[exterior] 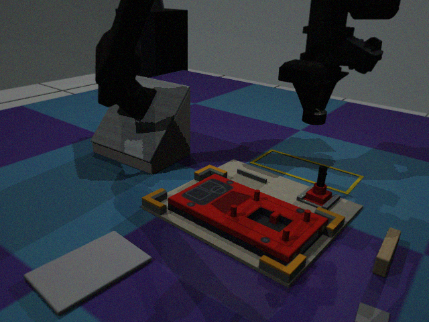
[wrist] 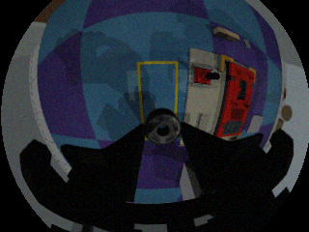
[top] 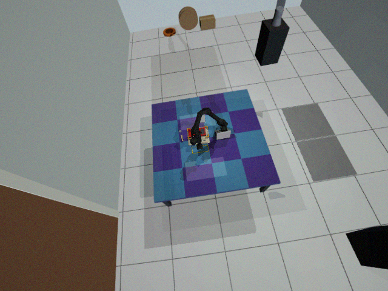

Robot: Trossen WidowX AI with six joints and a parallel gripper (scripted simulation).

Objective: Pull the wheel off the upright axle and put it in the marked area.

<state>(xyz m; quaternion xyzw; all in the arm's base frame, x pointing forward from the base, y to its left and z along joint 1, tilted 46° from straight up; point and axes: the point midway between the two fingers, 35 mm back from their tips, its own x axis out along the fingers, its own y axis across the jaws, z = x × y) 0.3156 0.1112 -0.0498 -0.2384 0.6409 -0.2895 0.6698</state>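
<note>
The dark round wheel (exterior: 314, 117) (wrist: 163, 127) is held between the fingertips of my gripper (exterior: 314, 112) (wrist: 162, 127), which is shut on it. In the wrist view its centre hole faces the camera. The wheel hangs well above the table, off the axle. The upright black axle (exterior: 322, 176) (wrist: 212, 75) stands bare on its red base (exterior: 318, 196) (wrist: 200, 75). The marked area, a yellow outline (exterior: 308, 180) (wrist: 140, 92) (top: 192, 150), lies on the table beside the pale board. In the wrist view the wheel covers part of the outline's near end.
The pale board (exterior: 350, 206) (wrist: 195, 101) carries a red block (exterior: 221, 200) (wrist: 237, 108) with short pegs, between orange corner pieces. A sloped grey stand (exterior: 166, 121) is under the arm's base. A flat grey plate (exterior: 88, 270) and a wooden block (exterior: 386, 253) (wrist: 226, 33) lie around the board.
</note>
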